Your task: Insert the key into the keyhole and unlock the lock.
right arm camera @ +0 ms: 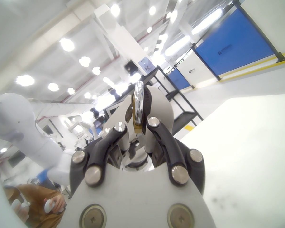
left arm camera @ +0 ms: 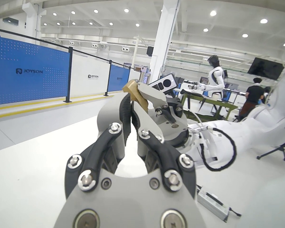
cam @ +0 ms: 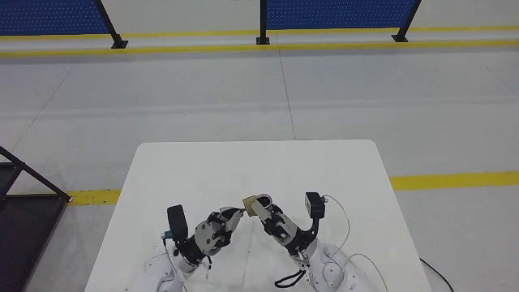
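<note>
A brass padlock [cam: 252,203] with a chrome shackle [right arm camera: 138,106] is held above the front middle of the white table [cam: 243,166]. My right gripper [cam: 259,209] is shut on it, one finger on each flat side. In the left wrist view the padlock [left arm camera: 134,91] sits between the right gripper's fingers [left arm camera: 152,93]. My left gripper [cam: 236,213] meets the lock from the other side, its tips [left arm camera: 127,106] pressed together right against the brass body. The key is almost wholly hidden between its pads.
Both arms crowd the table's near edge, with loose cables [cam: 340,264] and a flat grey box [left arm camera: 212,202] lying there. The far half of the table is bare. A black frame [cam: 28,180] stands off the table's left side.
</note>
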`<state>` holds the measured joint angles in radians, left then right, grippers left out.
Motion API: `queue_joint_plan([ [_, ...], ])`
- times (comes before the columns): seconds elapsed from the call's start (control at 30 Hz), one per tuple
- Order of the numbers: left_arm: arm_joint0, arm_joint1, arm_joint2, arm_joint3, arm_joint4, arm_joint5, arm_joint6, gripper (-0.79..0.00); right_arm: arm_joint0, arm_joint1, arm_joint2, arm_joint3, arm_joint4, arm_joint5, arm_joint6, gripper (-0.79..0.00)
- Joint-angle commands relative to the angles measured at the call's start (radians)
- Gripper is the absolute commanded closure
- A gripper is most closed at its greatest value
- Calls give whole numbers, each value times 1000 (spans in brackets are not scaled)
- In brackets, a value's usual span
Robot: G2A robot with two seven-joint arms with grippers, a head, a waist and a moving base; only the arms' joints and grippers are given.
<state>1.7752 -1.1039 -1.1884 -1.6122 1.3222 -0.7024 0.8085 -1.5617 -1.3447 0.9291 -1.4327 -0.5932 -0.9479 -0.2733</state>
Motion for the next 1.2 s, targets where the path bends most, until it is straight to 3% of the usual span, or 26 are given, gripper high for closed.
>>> queue_joint_plan([
  [0.0,0,0,5,3,52,40,43,0,0,0,0,0,2,0,0,0],
  [0.3,-7,2,11,23,263,242,183,0,-1,-1,2,-1,4,0,4,0],
  [0.5,-8,1,10,31,340,394,207,0,-1,-2,3,-2,2,2,6,0],
  [0.87,-9,1,21,25,404,499,196,0,-2,-3,4,-2,5,0,7,0],
  [1.0,-10,0,28,29,389,497,209,0,-2,-3,5,-2,4,0,7,0],
  [1.03,-11,0,29,30,384,495,210,-74,-2,-3,5,-2,3,1,7,0],
  [1.07,-11,0,30,32,378,490,210,-523,-3,-3,6,-2,3,2,7,0],
  [1.1,-12,0,30,33,371,485,211,-785,-3,-3,6,-2,2,1,6,0],
  [1.17,-12,1,30,37,356,462,215,-785,-2,-3,8,1,3,3,6,0],
])
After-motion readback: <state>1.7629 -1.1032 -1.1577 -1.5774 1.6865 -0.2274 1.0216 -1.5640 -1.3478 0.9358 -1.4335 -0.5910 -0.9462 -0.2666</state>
